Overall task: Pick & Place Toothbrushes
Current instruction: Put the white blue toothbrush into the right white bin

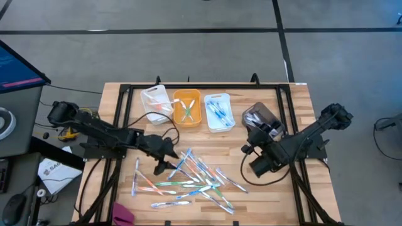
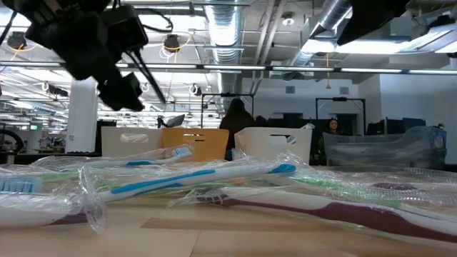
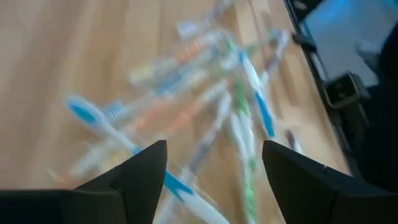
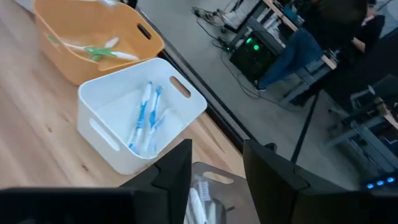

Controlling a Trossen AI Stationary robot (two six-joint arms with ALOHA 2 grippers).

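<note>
High view, left gripper [image 1: 168, 164]: fingers spread apart, holding nothing, hovering over the far-left edge of the toothbrush pile [image 1: 188, 182].
Left wrist view: both dark fingers [image 3: 140, 174] stand wide; a blue-and-white brush [image 3: 134, 149] lies on the wood between and just beyond them, the rest of the pile fanning out farther on.
Pile: wrapped brushes lie loose and crossed on the table [image 1: 282, 194], mid-front, between the two arms; one brush [image 1: 135, 177] lies apart to the left.
Right gripper [image 1: 270, 135]: beside the grey bin [image 1: 259, 116], well apart from the pile; jaws partly apart, and I cannot tell whether they hold anything.
Bins: a row along the far side: clear bin [image 1: 156, 102], orange bin [image 1: 187, 107] with green brushes, white bin [image 1: 218, 112] with blue brushes, then the grey one.
Right wrist view: white bin [image 4: 134, 121] and orange bin [image 4: 93, 37] stand touching, near the table's far edge.
Open room: bare wood between the pile and the bins, and right of the pile.
Edges: black frame rails [image 1: 122, 116] run along the left, right and far sides.
</note>
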